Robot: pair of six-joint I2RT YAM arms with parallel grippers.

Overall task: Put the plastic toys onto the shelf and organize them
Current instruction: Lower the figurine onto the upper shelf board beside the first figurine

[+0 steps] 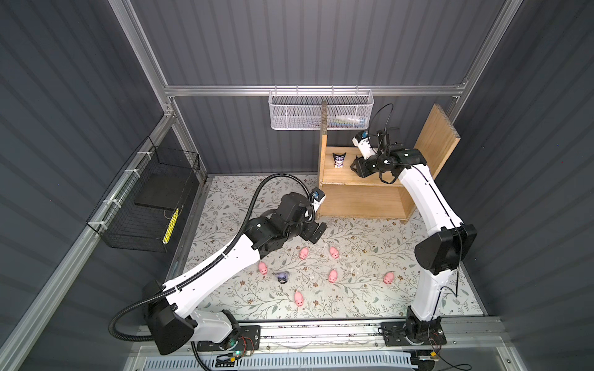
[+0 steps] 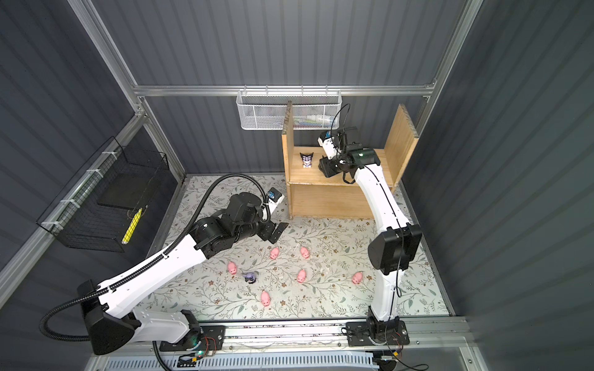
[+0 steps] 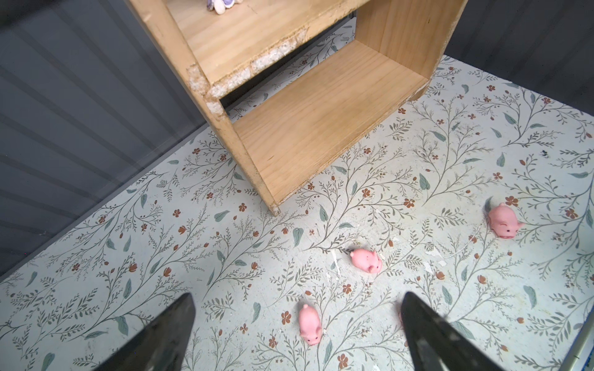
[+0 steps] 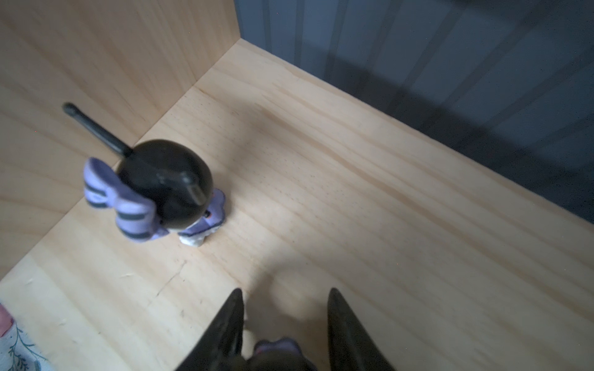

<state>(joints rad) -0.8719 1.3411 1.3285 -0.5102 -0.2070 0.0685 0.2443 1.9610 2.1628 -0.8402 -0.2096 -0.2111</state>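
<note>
I have the right pincer (image 1: 355,165) up over the upper level of the shelf (image 1: 360,199). Through its wrist camera I see the jaws only a little apart, with a small purple and black figurine (image 4: 276,350) low between them. Only the top of that toy shows at the edge of the picture, so I cannot tell whether the jaws are pinching it or just flanking it. On the same board a black-hooded figurine (image 1: 338,160) stands upright with a striped purple bow on its back. It is near the left side board and apart from the pincer. My left pincer (image 1: 313,233) hangs above the floral mat (image 1: 369,250), in front of the shelf's left front corner, with its jaws spread wide and nothing in them. The rest of the toys are down on the mat, well apart from the shelf. Six pink pigs (image 1: 333,275) lie scattered there in both top views, and the nearest pig (image 1: 303,253) lies just in front of the left pincer. A lavender-hooded figurine (image 1: 283,277) sits among them, just beside the leftmost pig (image 1: 263,267). The left wrist camera shows four of the pigs, one of them below the gap between its open jaws.
</note>
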